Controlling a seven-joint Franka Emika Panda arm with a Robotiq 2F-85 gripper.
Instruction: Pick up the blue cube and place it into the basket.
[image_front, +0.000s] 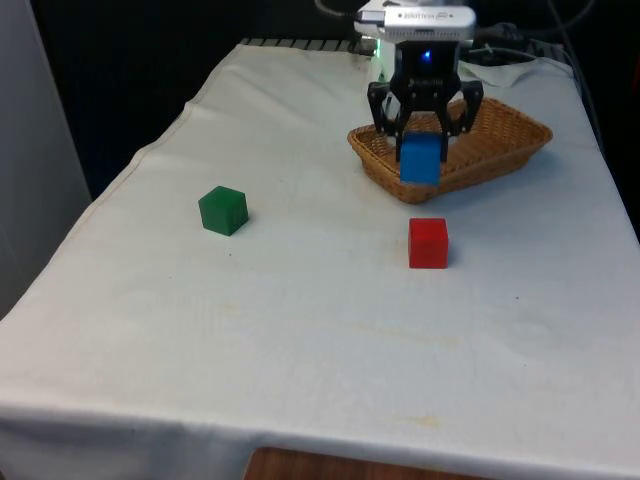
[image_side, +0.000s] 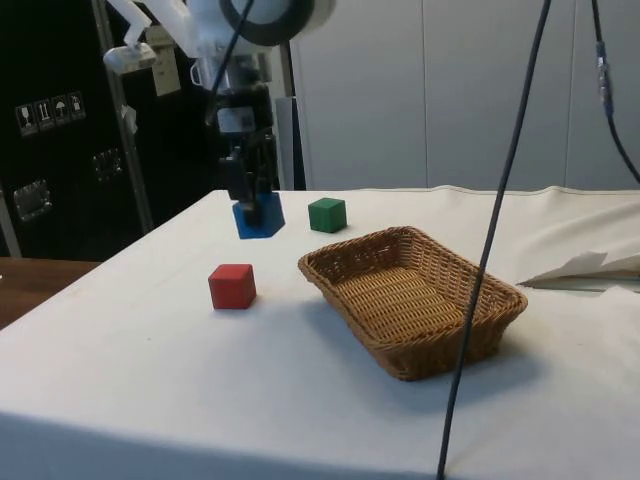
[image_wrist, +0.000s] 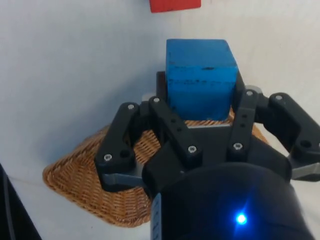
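The tabletop (image_front: 300, 330), under its white cloth, carries everything here. The largest thing on it is the woven basket (image_front: 500, 135), standing toward the far end on the front view's right; in the side view (image_side: 410, 300) its inside looks empty.

Next in size is the end effector (image_front: 421, 150), closed on the blue cube (image_front: 420, 160), which it holds lifted clear of the cloth. The wrist view shows the fingers (image_wrist: 240, 107) pressed against opposite faces of the cube (image_wrist: 201, 77), with the basket's rim (image_wrist: 95, 195) beneath the end effector's body. In the side view the held cube (image_side: 258, 218) hangs beside the basket rather than over its hollow, so it appears to be short of the drop point.

Two smaller cubes sit untouched: a red cube (image_front: 428, 243) just in front of the basket and a green cube (image_front: 223, 210) well apart on the front view's left.

By my reading the pick is done: the cube is grasped and raised. What is left is to carry it over the basket's opening, lower it, and release it inside.
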